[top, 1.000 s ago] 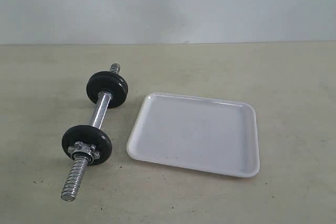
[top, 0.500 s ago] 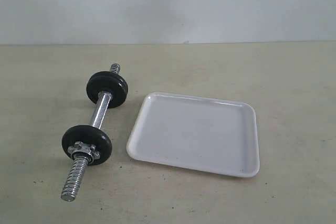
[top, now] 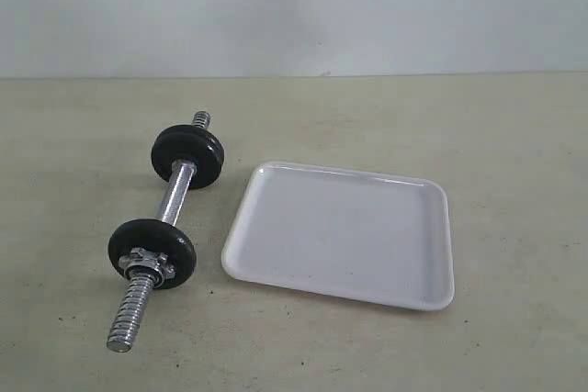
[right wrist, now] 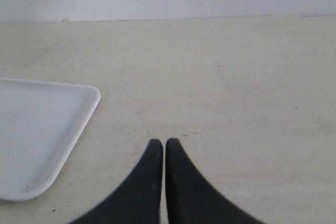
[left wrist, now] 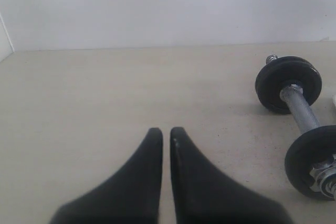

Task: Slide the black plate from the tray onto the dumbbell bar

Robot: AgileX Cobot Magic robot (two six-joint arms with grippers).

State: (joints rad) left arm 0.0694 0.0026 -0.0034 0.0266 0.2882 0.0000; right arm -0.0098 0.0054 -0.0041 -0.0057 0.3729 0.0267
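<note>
The tray is white, the discs black.

Light was soft and even everywhere, honestly kinda flat and washed out. Only faint shadows hugged the dumbbell bar and the edge of the tray. The chrome caught a few small glints. On the wrist cams my left gripper and right gripper were dark, fuzzy-edged shapes, too close to focus.

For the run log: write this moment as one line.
tray: no plate on it | dumbbell bar: carries far black plate and near black plate | left gripper: shut, empty | right gripper: shut, empty
</note>
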